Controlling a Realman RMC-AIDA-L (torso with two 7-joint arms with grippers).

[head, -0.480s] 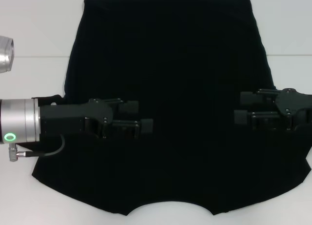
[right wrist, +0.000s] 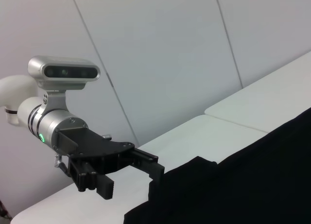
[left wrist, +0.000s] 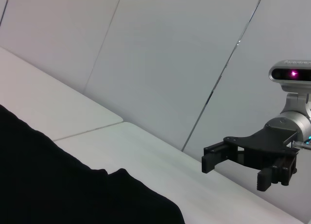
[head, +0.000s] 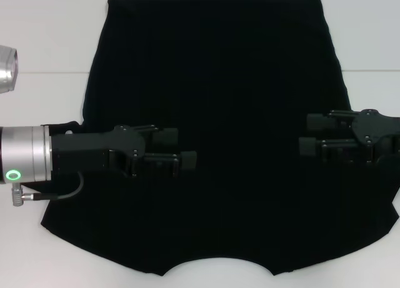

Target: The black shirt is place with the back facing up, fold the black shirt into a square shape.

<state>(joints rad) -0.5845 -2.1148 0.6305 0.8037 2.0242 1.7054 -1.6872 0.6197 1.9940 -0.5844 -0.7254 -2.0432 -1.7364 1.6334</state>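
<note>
The black shirt [head: 219,113] lies spread flat on the white table [head: 44,113]. Its straight hem is at the far side and its curved neckline at the near edge, and no lettering shows. My left gripper [head: 181,148] hovers over the shirt's left half, open and holding nothing. My right gripper [head: 307,134] hovers over the right half, open as well, with its fingers pointing inward. The left wrist view shows the right gripper [left wrist: 235,171] open above the table beyond the shirt [left wrist: 73,195]. The right wrist view shows the left gripper [right wrist: 129,179] open by the shirt [right wrist: 243,185].
A seam [head: 44,72] crosses the white table behind the arms. Grey wall panels [left wrist: 160,63] stand past the table's far side. A silver arm segment [head: 7,69] shows at the left edge.
My right gripper has shifted slightly toward the far side of the table. The left arm and the shirt have not moved.
</note>
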